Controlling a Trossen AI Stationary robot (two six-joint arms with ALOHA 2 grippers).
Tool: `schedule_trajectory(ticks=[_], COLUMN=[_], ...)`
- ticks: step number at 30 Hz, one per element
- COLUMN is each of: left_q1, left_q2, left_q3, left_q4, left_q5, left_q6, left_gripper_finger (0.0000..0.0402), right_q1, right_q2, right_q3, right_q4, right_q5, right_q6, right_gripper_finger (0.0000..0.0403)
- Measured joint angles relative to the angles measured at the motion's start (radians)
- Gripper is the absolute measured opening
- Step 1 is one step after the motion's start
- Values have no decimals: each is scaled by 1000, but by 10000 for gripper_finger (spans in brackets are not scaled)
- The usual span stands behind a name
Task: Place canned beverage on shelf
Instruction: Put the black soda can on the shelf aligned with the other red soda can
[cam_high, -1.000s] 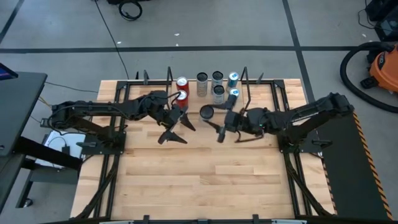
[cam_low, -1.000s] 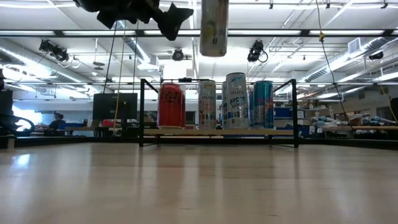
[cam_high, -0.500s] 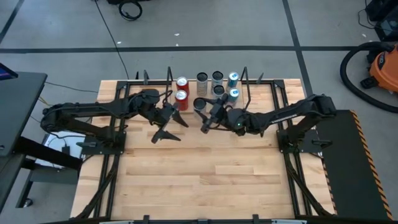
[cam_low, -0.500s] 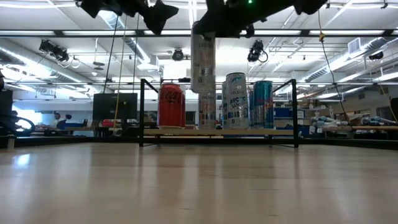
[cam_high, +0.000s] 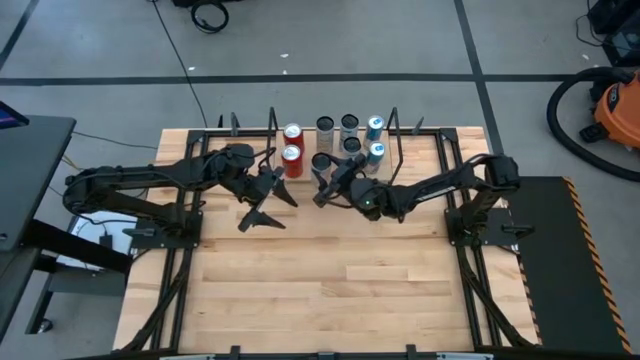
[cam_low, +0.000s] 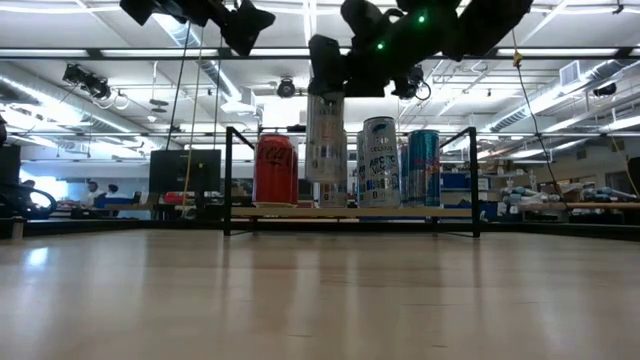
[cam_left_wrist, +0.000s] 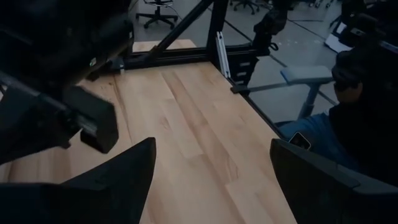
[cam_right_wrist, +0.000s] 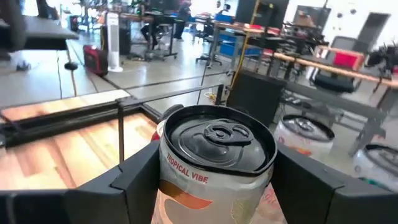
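Right gripper (cam_low: 325, 75) is clamping a can (cam_low: 326, 140), lowering it at frame centre onto the shelf (cam_low: 350, 212); next needs release. Left gripper (cam_high: 262, 205) is idling part-open.

red can (cam_low: 275, 170), light-wood shelf (cam_low: 350, 212)

The front half of the worktop (cam_high: 330, 290) lies bare wood, open to passage from either side. At the back, the shelf (cam_low: 350, 212) is crowded: two red cans (cam_low: 275, 170), several silver cans (cam_low: 380, 162) and two blue cans (cam_low: 423, 168) stand on it, with black end rods (cam_low: 228, 180) closing each end. The right end effector (cam_high: 322, 185) with its held can (cam_low: 326, 135) fills the gap beside the red cans; the left end effector (cam_high: 262, 205) hangs just in front.
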Motion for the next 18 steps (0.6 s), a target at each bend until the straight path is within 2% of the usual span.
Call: schedule_trajectory(ticks=[4, 9, 18], left_q1=[0, 0, 0], left_q2=[0, 0, 0], left_q3=[0, 0, 0], left_q4=[-4, -6, -9], left_q5=[0, 0, 0], left_q6=[10, 11, 28], left_gripper_finger=[316, 316, 316], right_q1=[-9, -11, -11], right_q2=[28, 45, 45], right_q3=[0, 0, 0], right_q4=[32, 37, 12], right_q5=[28, 85, 80], right_q6=[64, 70, 70], right_gripper_finger=[265, 265, 269])
